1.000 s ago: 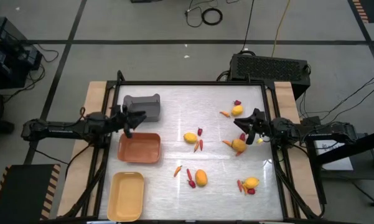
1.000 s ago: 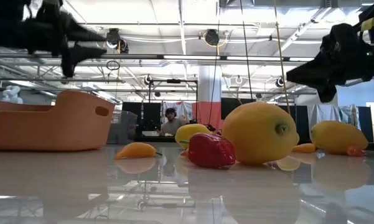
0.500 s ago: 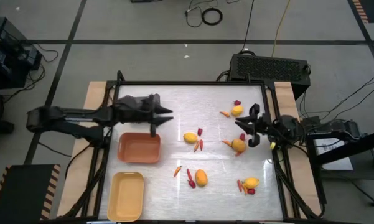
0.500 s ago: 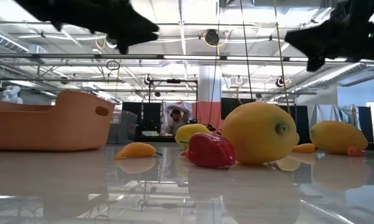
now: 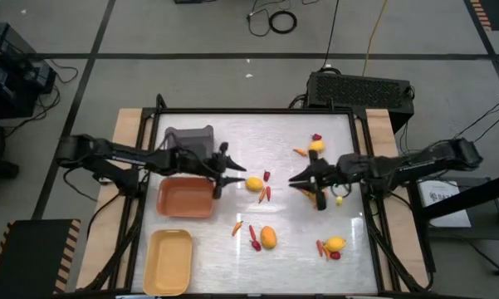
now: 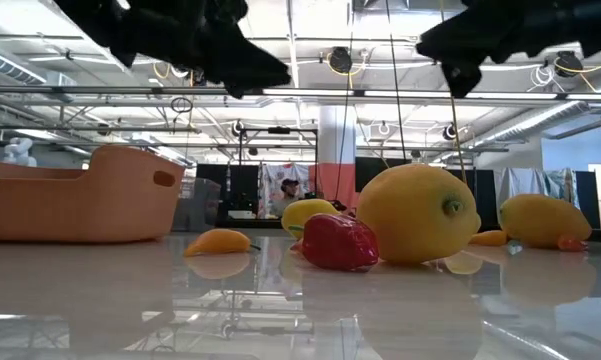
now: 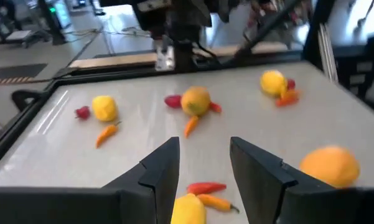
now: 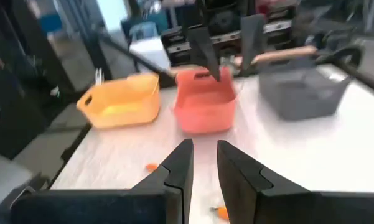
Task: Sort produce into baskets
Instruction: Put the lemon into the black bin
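While both pincers hover, baskets point(image 5: 185, 198) sit empty.

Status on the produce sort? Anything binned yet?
Done: nothing that shows. The orange bin and the yellow bin look empty; the grey bin is partly hidden by the left arm.
In hand: nothing. Left gripper is open near the middle lemon; right gripper is open, empty, over the table's right half.
Left: the lemons, orange peppers and red pieces, all on the table.

White table point(image 5: 232, 262) carries three baskets point(image 5: 185, 197), scattered lemons point(image 5: 268, 237), orange peppers, red peppers.
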{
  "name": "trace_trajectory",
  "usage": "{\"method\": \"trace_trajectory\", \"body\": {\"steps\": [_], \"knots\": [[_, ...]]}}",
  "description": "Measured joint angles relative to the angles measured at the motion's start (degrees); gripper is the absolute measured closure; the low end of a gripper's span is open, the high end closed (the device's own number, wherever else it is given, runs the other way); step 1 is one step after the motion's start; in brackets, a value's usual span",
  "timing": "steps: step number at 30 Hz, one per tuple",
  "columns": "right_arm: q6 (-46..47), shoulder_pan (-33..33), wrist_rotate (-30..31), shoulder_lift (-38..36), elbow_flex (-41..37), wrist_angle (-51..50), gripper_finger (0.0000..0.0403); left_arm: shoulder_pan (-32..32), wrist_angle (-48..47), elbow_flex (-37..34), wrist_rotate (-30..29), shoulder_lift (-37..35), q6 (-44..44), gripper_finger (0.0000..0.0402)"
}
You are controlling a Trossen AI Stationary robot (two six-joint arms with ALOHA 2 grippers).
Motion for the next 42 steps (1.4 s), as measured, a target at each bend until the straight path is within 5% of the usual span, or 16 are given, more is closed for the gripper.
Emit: {"method": "trace_trajectory", "body": {"steps": [6,11,15,26,42], "knots": [[1.4,4.1,0.1,11.0,6.1,-0.2,0.0339,-2.5,-3.6,3.6,-4.9,7.9,3.5,0.0252],[1.4,6.3,0.1,16.5,9.8,-3.6,0.0339,-3.0,-19.4,15.1,-6.6,15.0,4.9,0.0242],[0.5,6.3,0.2,17.7,12.0,-8.6,0.0339,-3.1,-31.5,24.4,-6.8,19.8,6.6,0.0204],[-2.7,6.0,0.2,17.7,12.2,-14.4,0.0339,-2.7,-43.5,35.8,-11.2,28.6,6.9,0.0082],[-7.6,5.4,0.3,17.7,12.2,-15.7,0.0339,1.1,-46.1,38.5,-6.7,37.5,8.2,0.0063]]}}
